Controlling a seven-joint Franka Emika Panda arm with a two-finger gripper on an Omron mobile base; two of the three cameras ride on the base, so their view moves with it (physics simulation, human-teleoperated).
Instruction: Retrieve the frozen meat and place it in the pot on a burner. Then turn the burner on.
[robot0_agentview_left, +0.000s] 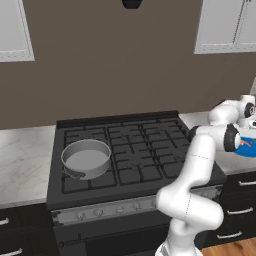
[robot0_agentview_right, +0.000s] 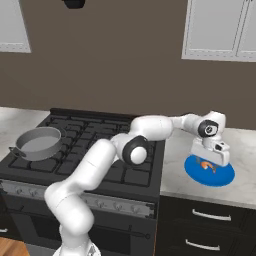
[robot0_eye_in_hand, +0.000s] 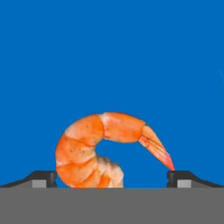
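marble counter (robot0_agentview_right: 245, 187), blue plate (robot0_agentview_right: 222, 176), range (robot0_agentview_left: 135, 145) bearing pot (robot0_agentview_left: 86, 158)

1. Left base view: seen from behind the arm's left side, looking forward and down over the black gas range (robot0_agentview_left: 135, 145), with the pot (robot0_agentview_left: 86, 158) on a front-left grate and the blue plate (robot0_agentview_left: 247, 148) at the right edge.
2. Right base view: from behind the arm's right side, facing forward and down; the range (robot0_agentview_right: 100, 145) lies left, the plate (robot0_agentview_right: 222, 175) on the counter (robot0_agentview_right: 240, 150) right. Both base views share range, pot (robot0_agentview_right: 37, 143) and plate.
3. Hand view: very close, looking straight at the plate (robot0_eye_in_hand: 109, 52), with the frozen meat (robot0_eye_in_hand: 103, 146) between the spread gripper (robot0_eye_in_hand: 112, 177) tips.
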